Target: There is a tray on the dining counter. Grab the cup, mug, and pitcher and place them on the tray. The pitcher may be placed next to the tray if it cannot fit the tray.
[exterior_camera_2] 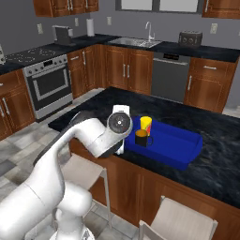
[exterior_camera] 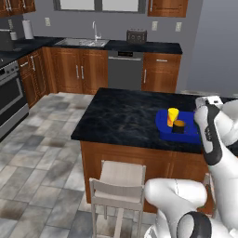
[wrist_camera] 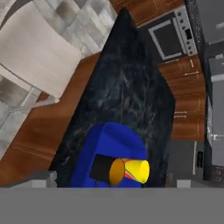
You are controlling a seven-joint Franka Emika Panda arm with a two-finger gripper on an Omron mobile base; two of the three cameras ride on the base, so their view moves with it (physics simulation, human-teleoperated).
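Note:
The blue tray (exterior_camera: 183,135) lies on the dining counter (exterior_camera: 121,114) near its front edge. The yellow cup (exterior_camera: 172,116) and the black mug (exterior_camera: 178,126) stand upright inside the tray, side by side. The right base view has the cup (exterior_camera_2: 146,123) just behind the mug (exterior_camera_2: 142,138) at the tray's (exterior_camera_2: 173,145) left end. My gripper (exterior_camera_2: 119,148) hangs raised over the tray's near end, open, with nothing between its jaws. The hand view looks down on the mug (wrist_camera: 104,169) and the cup (wrist_camera: 139,170) in the tray (wrist_camera: 109,140). The pitcher is out of view.
A pale stool (exterior_camera: 118,183) stands against the island's front, and others (exterior_camera_2: 79,171) (exterior_camera_2: 183,222) flank my base. Along the far wall run a counter with a sink (exterior_camera: 83,42), a toaster (exterior_camera: 136,36) and a dishwasher (exterior_camera: 124,69). A stove (exterior_camera_2: 47,82) stands at the left.

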